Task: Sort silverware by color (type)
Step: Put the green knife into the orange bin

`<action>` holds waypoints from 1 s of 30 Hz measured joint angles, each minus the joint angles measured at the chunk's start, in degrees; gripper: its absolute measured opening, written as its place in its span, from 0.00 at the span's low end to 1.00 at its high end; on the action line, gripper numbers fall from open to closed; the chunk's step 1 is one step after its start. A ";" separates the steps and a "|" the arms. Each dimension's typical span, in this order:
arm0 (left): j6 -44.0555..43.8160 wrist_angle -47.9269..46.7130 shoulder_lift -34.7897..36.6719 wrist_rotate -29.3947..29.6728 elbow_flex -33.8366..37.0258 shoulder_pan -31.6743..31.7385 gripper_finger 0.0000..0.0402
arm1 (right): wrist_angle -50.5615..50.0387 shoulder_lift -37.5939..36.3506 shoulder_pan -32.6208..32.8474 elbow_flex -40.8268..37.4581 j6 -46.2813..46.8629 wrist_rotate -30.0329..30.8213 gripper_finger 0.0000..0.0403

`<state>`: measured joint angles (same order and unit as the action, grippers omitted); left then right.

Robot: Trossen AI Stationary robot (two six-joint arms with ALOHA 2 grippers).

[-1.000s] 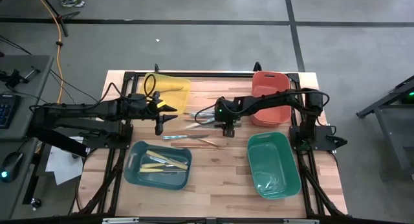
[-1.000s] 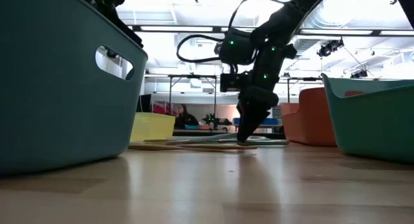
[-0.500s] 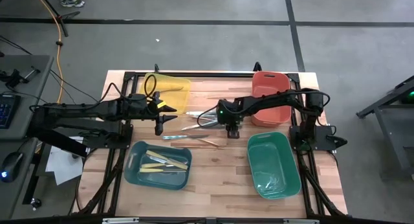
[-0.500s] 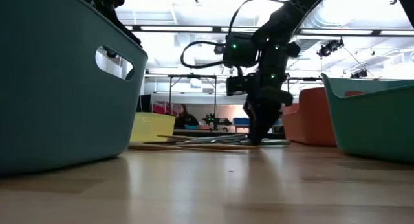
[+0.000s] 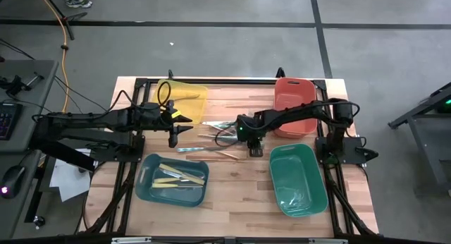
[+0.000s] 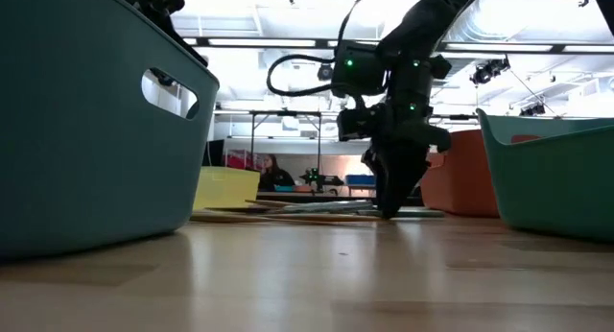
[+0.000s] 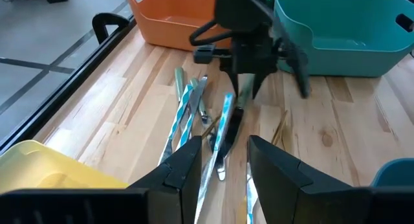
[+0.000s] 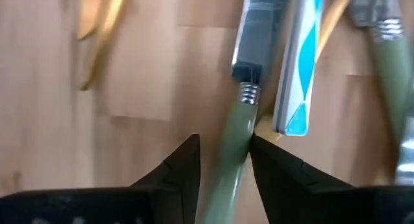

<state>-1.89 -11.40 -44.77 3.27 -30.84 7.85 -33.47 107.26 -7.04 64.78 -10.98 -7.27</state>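
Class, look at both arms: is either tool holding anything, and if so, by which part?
The right tool holds nothing yet; its fingers are partly open over a green-handled utensil, down at the table. The left tool is open, holding nothing.

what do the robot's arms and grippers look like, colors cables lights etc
Both arms are dark, almost black, built of slim jointed segments. Black cables loop loosely along each, one arching near the right arm's wrist. A small green light glows on the right arm near its wrist. The left gripper and right gripper each end in two dark, tapered fingers with angular tips.
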 joint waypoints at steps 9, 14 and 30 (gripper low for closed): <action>-0.02 0.03 0.00 0.00 0.01 -0.01 0.29 | -0.62 -0.33 4.22 0.02 1.94 0.77 0.30; -0.04 0.07 0.00 0.00 0.01 -0.02 0.29 | -1.16 -0.87 5.50 0.02 6.90 0.77 0.30; -0.99 0.12 -0.02 0.01 0.04 -0.02 0.29 | -2.41 0.48 11.90 0.21 29.89 6.99 0.30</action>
<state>-2.88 -11.29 -44.80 3.28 -30.80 7.84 -35.87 107.74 4.85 64.99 18.91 -0.28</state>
